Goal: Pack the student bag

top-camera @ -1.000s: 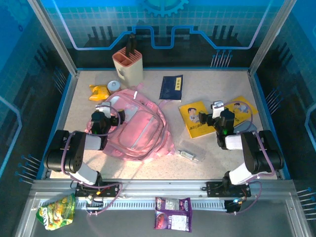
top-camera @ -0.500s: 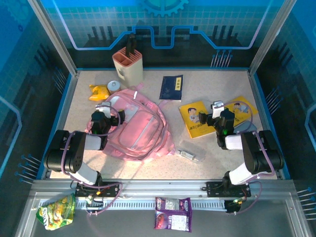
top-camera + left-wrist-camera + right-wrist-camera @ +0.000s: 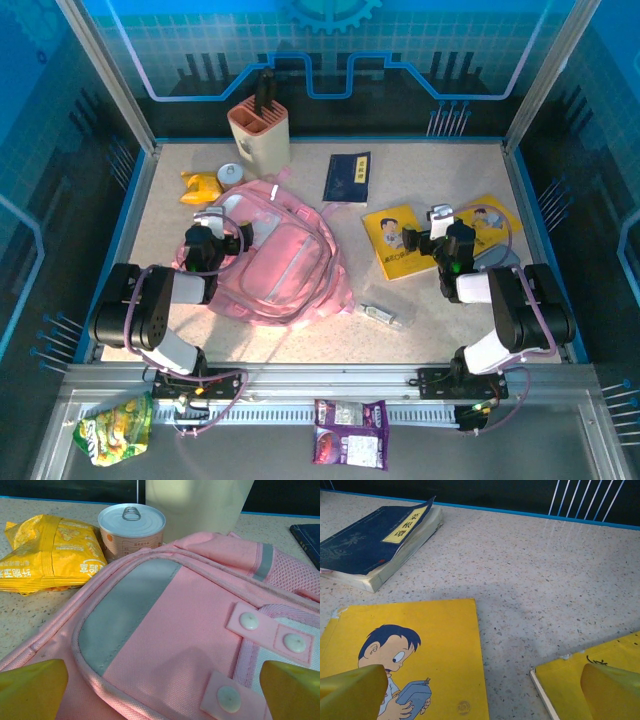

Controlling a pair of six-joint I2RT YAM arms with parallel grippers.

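The worktop [image 3: 440, 170] has bare room beyond the student bag [image 3: 285, 265], which lies flat on it. The left claw [image 3: 225, 225], jaws wide apart, hovers low over the bag's left edge. Well right of the bag, the right claw [image 3: 428, 232] is equally spread above a yellow book [image 3: 390, 255].

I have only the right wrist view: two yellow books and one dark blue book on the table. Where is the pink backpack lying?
Observer: The student bag lies flat on the left half of the table, left of the yellow cartoon book.
Operator: What is near the bag?
Observer: Behind it are a small can and a yellow snack packet.
Operator: Does the left gripper hold something?
Observer: No, the left gripper is open over the bag, holding nothing.
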